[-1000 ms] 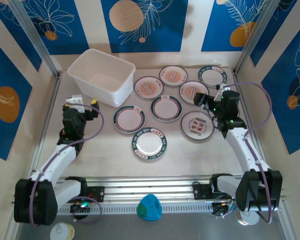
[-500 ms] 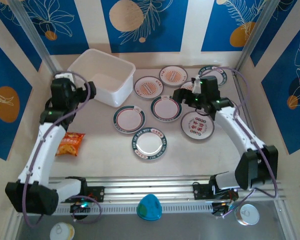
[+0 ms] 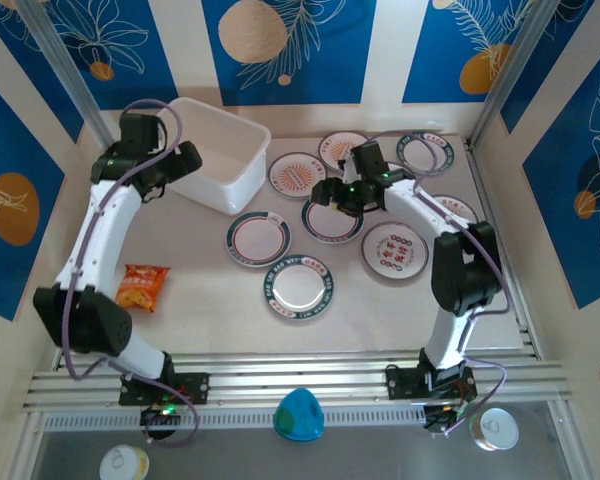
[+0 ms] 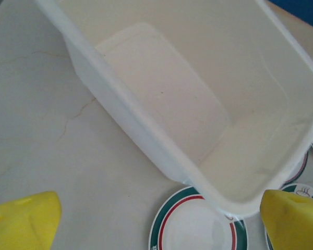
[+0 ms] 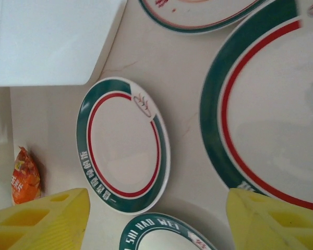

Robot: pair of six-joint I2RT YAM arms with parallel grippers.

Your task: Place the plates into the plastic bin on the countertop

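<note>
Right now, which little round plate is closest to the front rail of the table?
The round white plate with white lettering all around its dark green rim. It lies alone nearest the front; all the others sit farther back.

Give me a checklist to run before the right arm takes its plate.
1. Right jaws open, empty: ok.
2. Right jaws over the green-rimmed plate: ok.
3. Plastic bin empty: ok.
4. Left jaws open: ok.
5. Left jaws clear of the bin's mouth: ok.
6. Snack packet lying apart from that plate: ok.
</note>
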